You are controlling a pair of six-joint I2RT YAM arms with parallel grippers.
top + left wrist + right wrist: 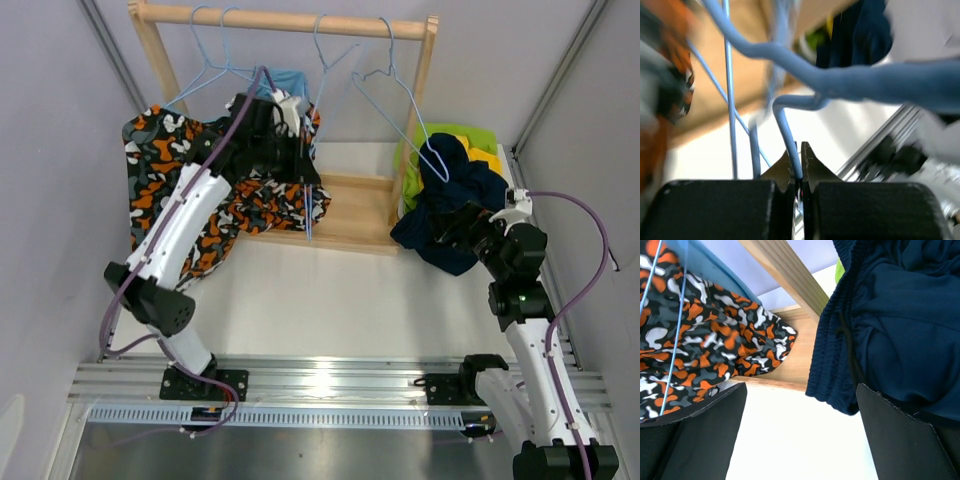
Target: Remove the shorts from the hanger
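Note:
The camouflage shorts (pixel 165 190) hang in a heap at the left of the wooden rack (pixel 290 20), still on a blue wire hanger (pixel 308 205). My left gripper (pixel 300 150) is shut on that hanger's wire (pixel 789 145). A bit of the light blue shorts (pixel 288 80) shows behind it. The navy shorts (pixel 450 200) lie bunched at the rack's right foot, with lime green shorts (pixel 440 135) and yellow shorts (pixel 487 157) behind. My right gripper (pixel 452 235) is open right beside the navy shorts (pixel 890 315), whose waistband hangs between the fingers (pixel 900 435).
Several empty blue hangers (pixel 395 95) hang from the rack's top rod. The rack's wooden base (pixel 350 215) lies across the white table (pixel 340 290); it also shows in the right wrist view (pixel 800 365). Grey walls close in on both sides.

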